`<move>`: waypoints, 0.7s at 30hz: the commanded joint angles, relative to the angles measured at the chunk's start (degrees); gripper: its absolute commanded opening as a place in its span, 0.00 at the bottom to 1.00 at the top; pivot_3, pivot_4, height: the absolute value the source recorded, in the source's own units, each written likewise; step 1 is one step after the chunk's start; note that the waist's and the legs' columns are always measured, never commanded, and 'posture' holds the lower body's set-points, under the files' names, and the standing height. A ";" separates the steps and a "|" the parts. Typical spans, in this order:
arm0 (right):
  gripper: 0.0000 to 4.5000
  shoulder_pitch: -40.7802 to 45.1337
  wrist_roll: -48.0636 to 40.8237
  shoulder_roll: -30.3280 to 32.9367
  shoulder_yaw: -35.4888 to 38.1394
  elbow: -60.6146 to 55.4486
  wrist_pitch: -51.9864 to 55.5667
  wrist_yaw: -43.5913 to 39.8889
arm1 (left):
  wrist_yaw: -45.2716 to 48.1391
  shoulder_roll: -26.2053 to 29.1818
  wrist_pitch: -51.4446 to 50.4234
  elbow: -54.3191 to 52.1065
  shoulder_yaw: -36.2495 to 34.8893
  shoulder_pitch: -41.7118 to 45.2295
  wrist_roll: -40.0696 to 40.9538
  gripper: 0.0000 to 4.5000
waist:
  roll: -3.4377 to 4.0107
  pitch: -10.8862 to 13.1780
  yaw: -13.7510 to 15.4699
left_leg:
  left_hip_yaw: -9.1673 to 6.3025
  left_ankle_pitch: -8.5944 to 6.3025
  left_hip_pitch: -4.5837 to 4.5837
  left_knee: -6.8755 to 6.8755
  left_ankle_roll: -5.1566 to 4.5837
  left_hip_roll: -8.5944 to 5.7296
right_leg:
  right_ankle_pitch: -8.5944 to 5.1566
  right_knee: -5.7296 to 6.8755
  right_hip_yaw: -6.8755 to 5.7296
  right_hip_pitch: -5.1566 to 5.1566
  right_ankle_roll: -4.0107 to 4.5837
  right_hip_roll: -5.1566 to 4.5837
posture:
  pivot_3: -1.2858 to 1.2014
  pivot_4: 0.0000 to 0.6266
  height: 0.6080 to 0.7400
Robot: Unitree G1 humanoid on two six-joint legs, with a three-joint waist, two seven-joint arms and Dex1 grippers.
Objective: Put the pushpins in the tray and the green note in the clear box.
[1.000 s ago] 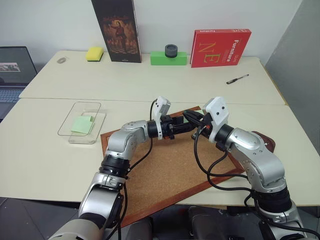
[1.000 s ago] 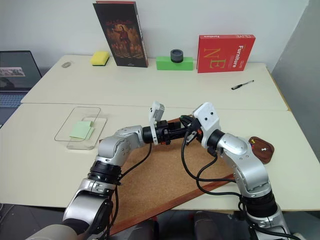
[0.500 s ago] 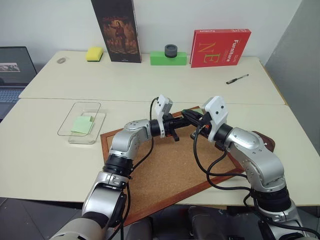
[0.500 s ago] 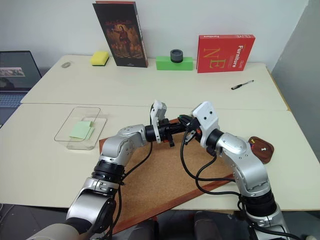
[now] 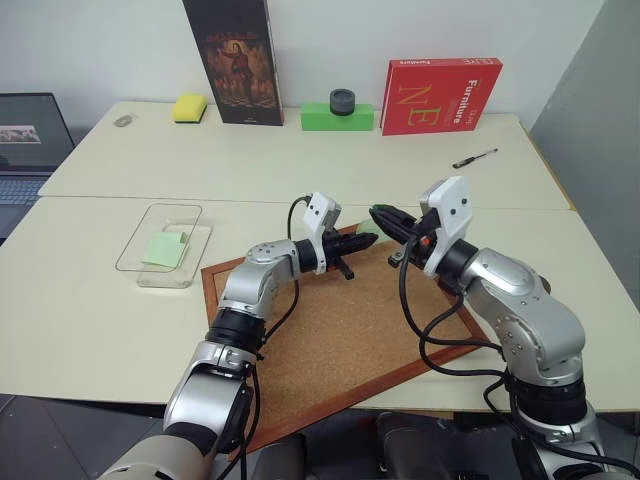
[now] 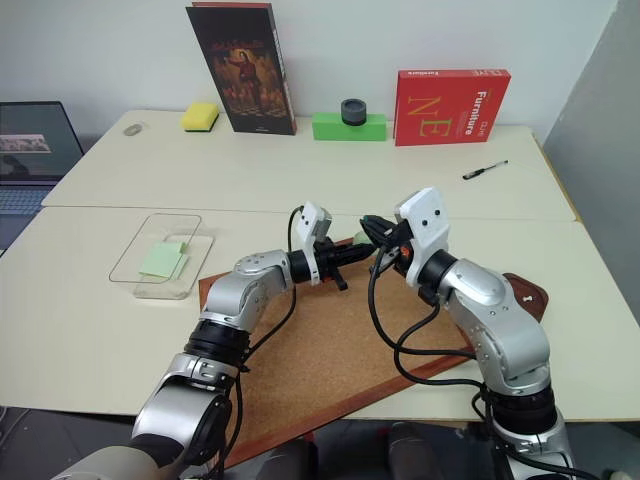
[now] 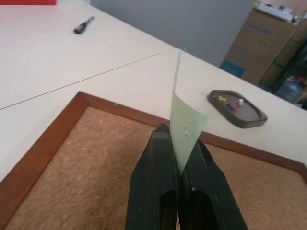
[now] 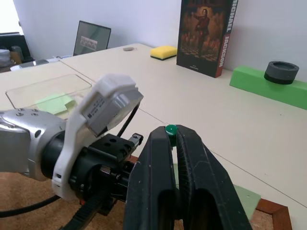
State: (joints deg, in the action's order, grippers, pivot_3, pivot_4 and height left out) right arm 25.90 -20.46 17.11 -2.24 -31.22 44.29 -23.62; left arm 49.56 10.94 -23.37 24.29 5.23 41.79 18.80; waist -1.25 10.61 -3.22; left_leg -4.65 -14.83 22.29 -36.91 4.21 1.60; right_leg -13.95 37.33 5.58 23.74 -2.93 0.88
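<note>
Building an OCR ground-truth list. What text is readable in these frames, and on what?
"NE", large gold letters, on the red book standing at the back of the table.
"Furniture", white, running sideways up the same cover; the small white word beside it is too small to read.
Gold lettering along the red book's top edge: too small to read.
Tall dark book: white spine lettering, cut off at the top, reads "MICHAEL JACKSON".
Laptop screen: contents not readable.

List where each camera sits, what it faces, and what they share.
Head pair: look down over both arms at the corkboard.
Left wrist: along the left gripper, jaws shut on the green note, toward the tray.
Right wrist: along the right gripper, pinching a green pushpin, toward the clear box.
Shared: note, corkboard.
</note>
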 commanded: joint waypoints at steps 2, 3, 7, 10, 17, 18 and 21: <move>0.00 -2.73 -3.18 4.64 9.16 -6.94 4.33 1.12 | -0.96 0.78 2.45 -1.81 -1.16 0.91 -0.82 0.01 | 0.00 0.00 0.09 | 0.00 0.00 0.01 0.00 0.00 0.00 | 0.00 0.00 0.00 0.00 0.00 0.00 | 0.52 0.24 1.00; 0.00 -3.80 -3.56 5.62 10.81 -7.56 5.26 1.34 | -0.77 1.15 2.69 -2.58 -1.01 0.59 -0.94 0.01 | 0.00 0.00 0.36 | -0.01 0.00 0.03 0.00 0.00 -0.01 | 0.00 -0.01 -0.01 0.00 0.00 -0.01 | 0.52 0.24 1.00; 0.00 -13.52 -1.56 14.44 19.52 -7.41 8.93 0.68 | 1.08 3.30 2.65 -8.64 0.09 -1.96 -0.97 0.01 | 0.00 0.00 0.88 | -0.04 0.00 0.08 0.02 0.00 -0.03 | 0.00 -0.05 -0.02 0.01 0.00 -0.02 | 0.52 0.24 1.00; 0.00 -22.02 1.52 21.19 24.43 -4.35 9.76 -0.17 | 2.37 4.54 2.14 -12.96 0.90 -3.61 -0.59 0.01 | 0.02 -0.01 1.34 | 0.06 0.00 0.13 0.01 0.00 -0.04 | 0.00 -0.09 -0.01 0.02 0.01 -0.07 | 0.52 0.24 1.00; 0.00 -28.51 3.98 24.94 24.76 2.98 6.20 -1.81 | 2.30 4.67 0.64 -16.70 1.52 -4.95 -0.19 0.01 | 0.02 -0.01 0.71 | 0.13 0.01 -0.16 -0.05 -0.01 -0.03 | 0.03 0.05 0.08 -0.10 -0.07 -0.02 | 0.52 0.24 1.00; 0.00 -28.45 4.33 24.97 24.13 3.87 5.54 -2.02 | 2.29 4.66 0.57 -16.93 1.59 -5.09 -0.20 0.01 | 0.02 -0.01 0.54 | 0.13 0.00 -0.32 -0.05 -0.01 -0.03 | 0.03 0.07 0.09 -0.24 -0.07 -0.02 | 0.52 0.24 1.00; 0.00 -27.31 4.97 24.83 22.17 7.30 3.55 -2.33 | 2.33 4.62 0.50 -17.38 1.88 -5.41 -0.39 0.01 | 0.02 -0.02 0.08 | 0.14 0.01 -0.40 -0.07 -0.02 -0.03 | 0.03 0.07 0.11 -0.33 -0.07 -0.01 | 0.52 0.24 1.00</move>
State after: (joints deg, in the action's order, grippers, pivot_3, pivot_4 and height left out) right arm -2.68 -16.40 41.50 20.46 -24.81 50.13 -25.46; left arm 51.83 15.57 -23.26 9.24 6.89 36.43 17.84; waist -1.23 10.59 -3.14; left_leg -4.50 -14.82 21.89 -36.98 4.19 1.57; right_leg -13.91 37.39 5.70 23.41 -3.01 0.87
